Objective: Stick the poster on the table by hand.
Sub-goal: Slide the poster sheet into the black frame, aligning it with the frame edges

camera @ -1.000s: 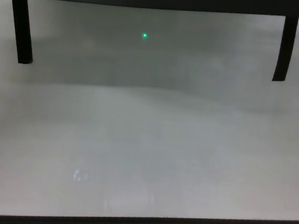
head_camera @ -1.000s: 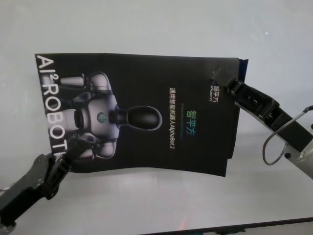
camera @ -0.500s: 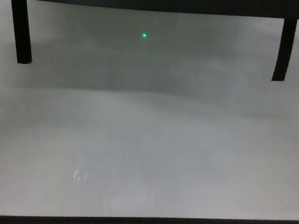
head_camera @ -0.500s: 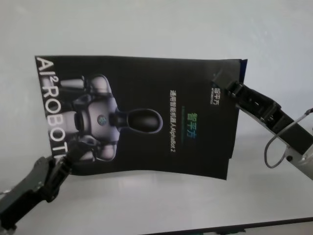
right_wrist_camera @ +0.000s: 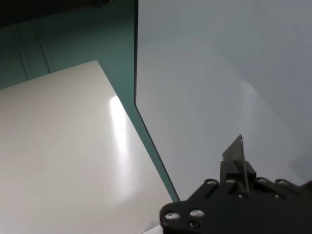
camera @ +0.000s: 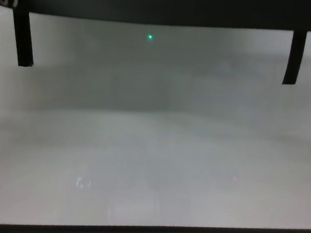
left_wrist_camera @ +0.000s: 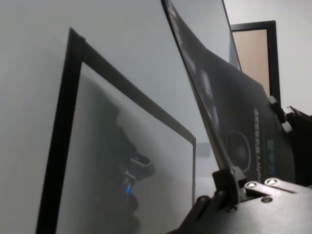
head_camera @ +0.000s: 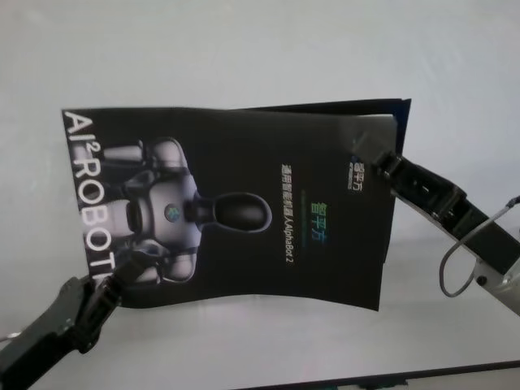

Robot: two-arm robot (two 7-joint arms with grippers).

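Note:
The poster, black and glossy with a silver robot figure and white lettering, hangs in the air above the table, held by both hands. My left gripper is shut on its near left corner, and in the left wrist view the sheet rises from the pinch. My right gripper is shut on the poster's right side by the small logo. In the right wrist view a thin sliver of sheet sits between the fingers. In the chest view the poster's lower edge spans the top.
Two narrow black tape strips run out from under the poster's lower edge on the white tabletop. The table's dark front edge runs along the bottom. A small green light dot shows on the table.
The poster has come a little lower and nearer: more of its printed edge shows in the chest view, and more of the black tape on the table shows behind its far right corner. Both grippers keep their hold.

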